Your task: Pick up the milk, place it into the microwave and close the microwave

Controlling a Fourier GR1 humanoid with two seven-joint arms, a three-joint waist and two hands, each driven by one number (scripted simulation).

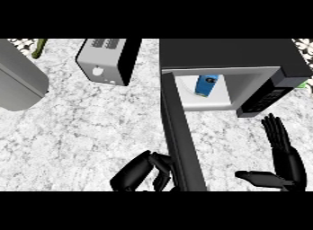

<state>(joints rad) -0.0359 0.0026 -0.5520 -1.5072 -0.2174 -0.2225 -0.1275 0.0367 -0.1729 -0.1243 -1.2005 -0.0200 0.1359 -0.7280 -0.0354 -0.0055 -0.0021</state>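
The left robot hand [131, 174], fingers curled, touches the open microwave door [183, 139]; the right robot hand [288, 167] is spread open. The milk [206, 85] sits inside, label unreadable.

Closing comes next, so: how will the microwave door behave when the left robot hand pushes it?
The microwave door looks like a rigid slab, so it should probably swing on its hinge, not flex. The left robot hand sits near its free end, likely good leverage. The milk sits well inside, so probably won't be hit.

Single head view, steeply down onto the counter [86, 130] (close in).
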